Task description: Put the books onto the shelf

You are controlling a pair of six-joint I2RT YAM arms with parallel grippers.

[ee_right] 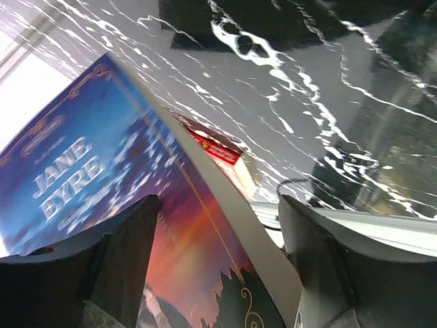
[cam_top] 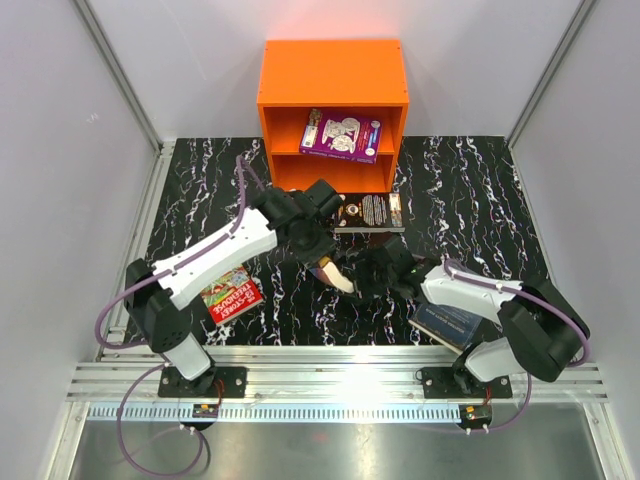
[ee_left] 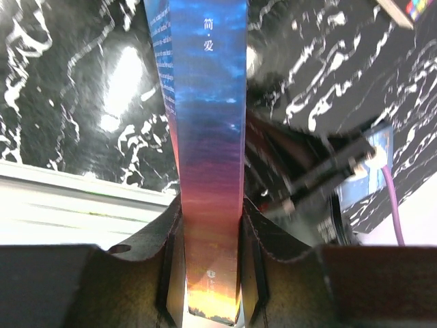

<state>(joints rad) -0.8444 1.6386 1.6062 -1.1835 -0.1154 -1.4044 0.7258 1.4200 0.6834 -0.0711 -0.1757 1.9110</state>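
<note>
Half a handover: my left gripper [ee_left: 212, 225] pinched Jane Eyre [ee_left: 205, 102] mid-frame, my right gripper [ee_right: 218, 212] spread around it. I judged the right needed a square clamp before the left let go.

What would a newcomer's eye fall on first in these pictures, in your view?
The bright orange shelf at the back of the black marbled table stands out first, with a purple book in its upper compartment. At the table's middle, the left gripper clamps the blue Jane Eyre book, and the right gripper stands open around that book's edge.
</note>
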